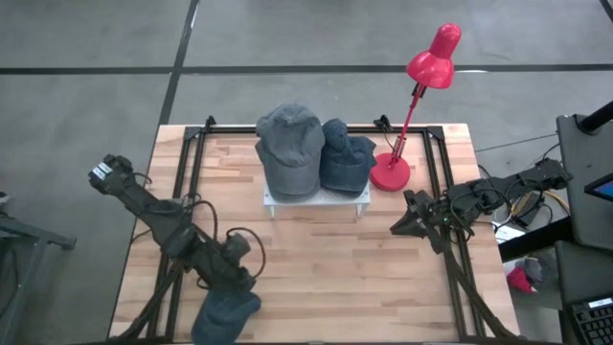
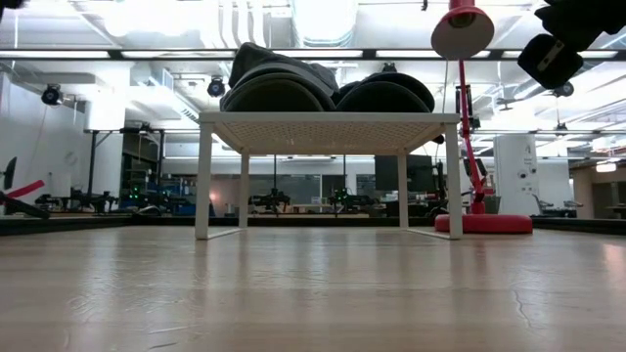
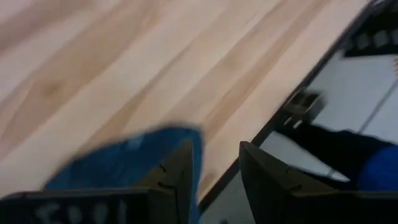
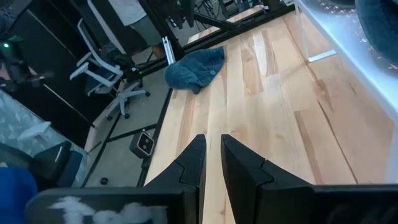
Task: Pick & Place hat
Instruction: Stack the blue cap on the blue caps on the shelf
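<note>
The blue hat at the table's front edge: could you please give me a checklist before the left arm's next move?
1. Blue hat lying on the table, at its front edge: ok.
2. Hat between the left tool's fingers: not ok; it lies beside one finger and the gap is empty.
3. Free room on the white rack, which carries a grey hat and a dark hat: cannot tell.
4. Right tool clear of the hat, near the right edge: ok.

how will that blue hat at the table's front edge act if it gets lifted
The blue hat lies crumpled and partly over the table edge, so it is probably soft and would sag when lifted. Being cloth, it likely weighs little and should not roll.
</note>
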Robot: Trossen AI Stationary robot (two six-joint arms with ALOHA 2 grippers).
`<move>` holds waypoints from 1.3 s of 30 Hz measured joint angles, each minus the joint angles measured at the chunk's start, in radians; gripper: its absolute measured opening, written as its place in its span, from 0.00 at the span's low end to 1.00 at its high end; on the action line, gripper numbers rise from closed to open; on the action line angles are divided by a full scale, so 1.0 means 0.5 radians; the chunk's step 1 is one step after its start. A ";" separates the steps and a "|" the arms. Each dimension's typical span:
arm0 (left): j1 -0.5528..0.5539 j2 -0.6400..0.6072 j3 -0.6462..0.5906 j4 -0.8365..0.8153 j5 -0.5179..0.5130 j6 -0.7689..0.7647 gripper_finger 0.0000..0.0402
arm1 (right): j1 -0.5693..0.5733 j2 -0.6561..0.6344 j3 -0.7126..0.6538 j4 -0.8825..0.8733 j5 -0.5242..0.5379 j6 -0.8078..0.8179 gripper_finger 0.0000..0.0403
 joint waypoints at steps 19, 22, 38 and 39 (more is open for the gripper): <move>-0.310 0.111 -0.040 -0.547 0.510 -0.909 0.30 | 0.001 0.005 0.000 0.001 0.003 0.000 0.12; -0.318 0.143 -0.054 -0.474 0.507 -0.910 0.30 | 0.001 0.005 0.000 0.001 0.003 -0.001 0.12; -0.427 0.156 -0.497 0.076 0.612 -1.053 0.30 | 0.000 0.005 0.000 0.001 0.003 -0.002 0.12; -0.434 0.156 -0.520 0.107 0.614 -1.076 0.30 | 0.001 0.005 0.000 0.001 0.003 -0.001 0.12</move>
